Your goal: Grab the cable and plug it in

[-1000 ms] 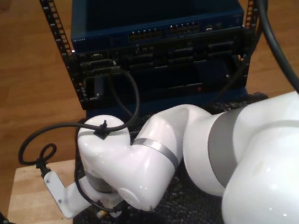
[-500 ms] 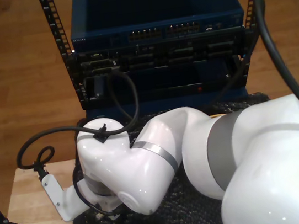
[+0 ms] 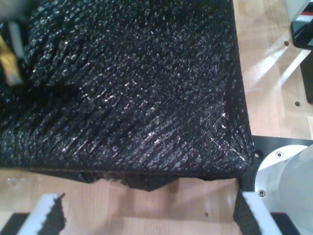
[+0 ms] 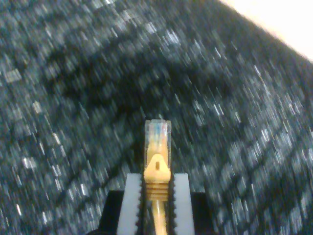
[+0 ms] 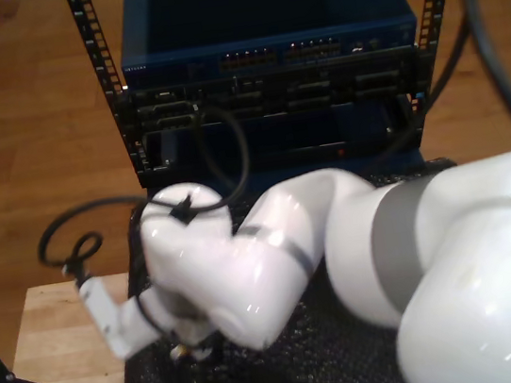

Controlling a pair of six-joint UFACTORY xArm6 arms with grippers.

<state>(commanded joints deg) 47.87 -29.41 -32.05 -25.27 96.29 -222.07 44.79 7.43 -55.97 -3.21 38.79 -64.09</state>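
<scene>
1. Because the tip has to stay free for a socket, gripped low on the cable (image 4: 157, 161), on the ribbed yellow boot. Leaves the clear plug (image 4: 157, 129) poking out past the pads (image 4: 133, 196) of my second gripper (image 4: 157, 183).
2. Clenched on the cable from both sides, centred, plug in line with the fingers. Likely held that way so it goes straight into a port.
3. Hanging over the black bubble-textured mat (image 4: 73, 98) with the plug apparently clear of it. Cannot tell how high, as the second wrist view is motion-blurred.
4. Seen from the exterior view: big white arm (image 5: 275, 265) bent low over the mat (image 5: 336, 361), wrist down near the exterior view's lower left. Blurred too, so judged mid-move.
5. Released and wide apart for my first gripper (image 3: 146, 215) — nothing between its pads (image 3: 49, 215). Looking down on the mat's edge (image 3: 137, 88) and the wooden table (image 3: 264, 73).
6. Blurry yellow streak (image 3: 9, 58) at the far end of the mat in the first wrist view. Possibly the cable, cannot tell.
7. Target judged as the blue switch (image 5: 266, 28) in the rack, with port rows (image 5: 246, 59) facing the arms and well apart from the plug. Grab done, plug-in not yet.
</scene>
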